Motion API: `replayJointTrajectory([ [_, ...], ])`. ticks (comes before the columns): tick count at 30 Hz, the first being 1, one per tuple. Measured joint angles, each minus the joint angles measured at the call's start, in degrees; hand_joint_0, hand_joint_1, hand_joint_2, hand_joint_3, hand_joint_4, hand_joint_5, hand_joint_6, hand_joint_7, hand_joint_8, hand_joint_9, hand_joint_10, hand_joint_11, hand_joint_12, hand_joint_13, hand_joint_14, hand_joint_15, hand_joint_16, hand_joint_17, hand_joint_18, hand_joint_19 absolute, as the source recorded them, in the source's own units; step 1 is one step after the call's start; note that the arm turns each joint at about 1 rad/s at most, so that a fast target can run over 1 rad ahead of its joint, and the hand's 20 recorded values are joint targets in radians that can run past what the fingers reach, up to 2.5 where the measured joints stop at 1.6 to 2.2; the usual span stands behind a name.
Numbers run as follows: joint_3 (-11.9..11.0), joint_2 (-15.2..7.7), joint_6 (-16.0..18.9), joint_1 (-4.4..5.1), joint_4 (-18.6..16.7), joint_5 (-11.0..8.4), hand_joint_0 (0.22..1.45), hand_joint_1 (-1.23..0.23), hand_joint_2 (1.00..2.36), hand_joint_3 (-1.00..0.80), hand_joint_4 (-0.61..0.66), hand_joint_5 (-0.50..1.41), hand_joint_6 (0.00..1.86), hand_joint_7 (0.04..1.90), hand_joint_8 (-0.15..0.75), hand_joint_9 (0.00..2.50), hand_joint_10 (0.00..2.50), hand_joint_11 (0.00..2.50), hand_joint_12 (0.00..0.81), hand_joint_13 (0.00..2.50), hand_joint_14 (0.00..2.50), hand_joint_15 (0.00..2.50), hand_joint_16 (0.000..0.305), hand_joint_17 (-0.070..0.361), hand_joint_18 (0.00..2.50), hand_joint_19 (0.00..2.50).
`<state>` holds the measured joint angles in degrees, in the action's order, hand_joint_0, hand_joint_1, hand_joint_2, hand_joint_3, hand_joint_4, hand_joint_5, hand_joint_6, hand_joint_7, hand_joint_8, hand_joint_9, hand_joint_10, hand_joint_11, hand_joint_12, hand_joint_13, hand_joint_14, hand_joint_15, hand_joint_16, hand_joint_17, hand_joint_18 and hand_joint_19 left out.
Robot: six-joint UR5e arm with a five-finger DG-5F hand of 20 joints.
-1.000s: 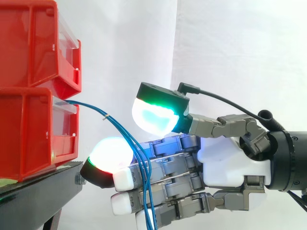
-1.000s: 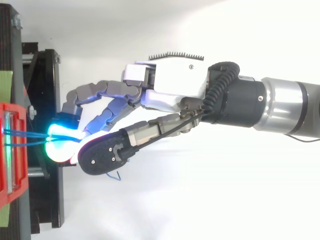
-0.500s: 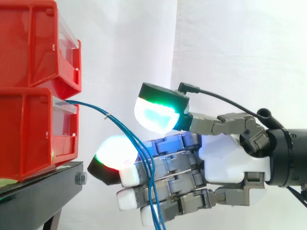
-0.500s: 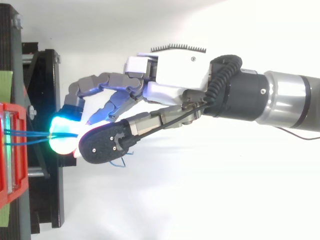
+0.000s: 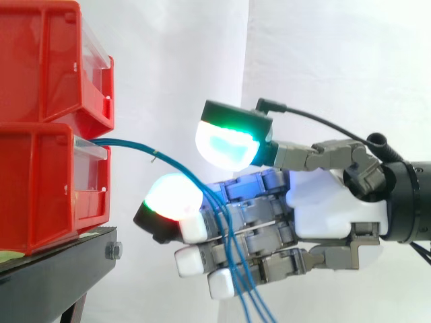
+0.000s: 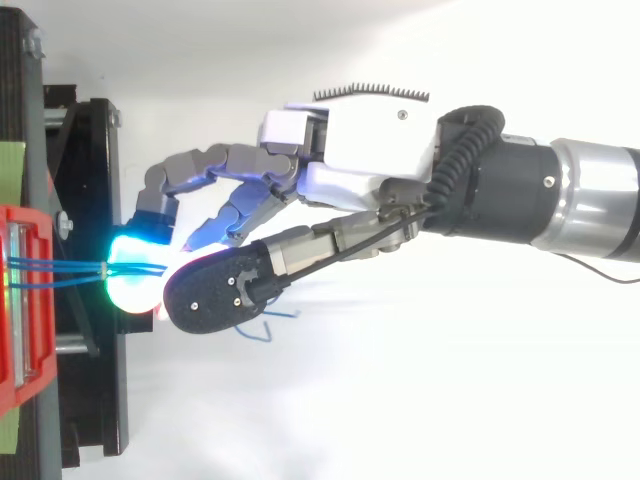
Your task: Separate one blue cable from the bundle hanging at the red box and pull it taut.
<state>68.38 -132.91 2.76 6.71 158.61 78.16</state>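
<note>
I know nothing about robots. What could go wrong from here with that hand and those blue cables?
1. Several blue cables cross the hand together, so it may tug the whole bundle rather than one.
2. The cables come out of the lower red box. A hard pull might shift the box on its black stand or yank a cable out.
3. A loose cable end curls beside the hand, so a cable might slip free.
</note>
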Motion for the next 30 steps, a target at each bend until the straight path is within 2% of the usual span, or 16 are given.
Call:
replayJointTrajectory([
  [6, -0.14, 0.93, -0.08, 0.10, 1.23, -0.13, 0.68, -0.60, 1.01, -0.36, 0.21, -0.11, 0.50, 1.24, 0.309, 0.88, 0.01, 0.41, 0.345, 0.79, 0.01, 0.34, 0.035, 0.078, 0.69, 0.41],
  [14, -0.23, 0.97, -0.46, 0.22, 1.51, -0.93, 0.72, -0.61, 1.02, -0.19, 0.17, -0.11, 0.50, 1.39, 0.311, 0.90, 0.01, 0.44, 0.344, 0.80, 0.01, 0.36, 0.035, 0.078, 0.69, 0.43],
  [20, -0.22, 0.98, -0.57, 0.23, 1.69, -1.14, 0.73, -0.64, 1.02, -0.15, 0.17, -0.13, 0.58, 1.30, 0.315, 0.90, 0.01, 0.49, 0.346, 0.81, 0.01, 0.37, 0.035, 0.078, 0.69, 0.44],
  [23, -0.21, 0.99, -0.60, 0.28, 1.76, -1.16, 0.73, -0.67, 1.02, -0.19, 0.19, -0.15, 0.62, 1.21, 0.313, 0.90, 0.01, 0.53, 0.347, 0.82, 0.01, 0.38, 0.035, 0.079, 0.70, 0.44],
  [30, -0.18, 0.98, -0.85, 0.32, 1.83, -1.17, 0.70, -0.69, 1.02, -0.28, 0.20, -0.17, 0.66, 1.17, 0.318, 0.92, 0.02, 0.60, 0.351, 0.83, 0.01, 0.40, 0.035, 0.079, 0.72, 0.42],
])
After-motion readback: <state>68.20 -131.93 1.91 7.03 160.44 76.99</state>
